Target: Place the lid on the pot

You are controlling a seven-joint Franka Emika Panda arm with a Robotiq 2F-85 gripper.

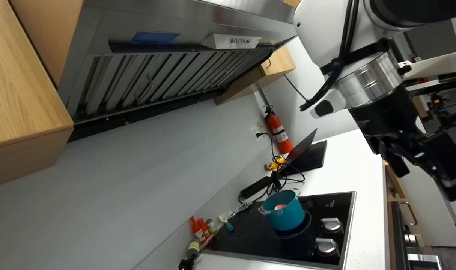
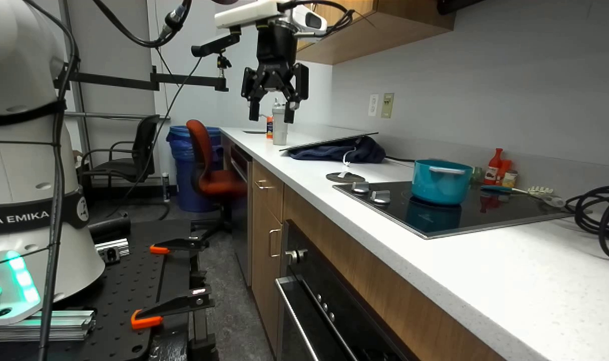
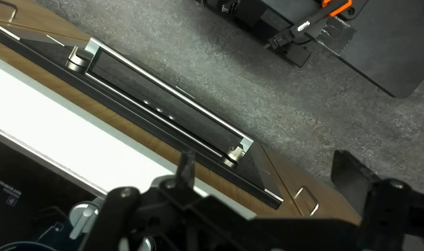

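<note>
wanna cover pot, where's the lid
In an exterior view, the lid lies on the counter beyond the left corner of the stove, near a knob.

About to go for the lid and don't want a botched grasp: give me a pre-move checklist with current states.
1. End effector open and empty: ok.
2. Lid located: ok, a dark disc on the counter beside the cooktop.
3. Lid in wrist view: not ok, none seen there.
4. Pot upright on the cooktop: ok.
5. Pot uncovered: ok; a reddish item shows inside.
6. Stove knobs set to off: cannot tell.
</note>
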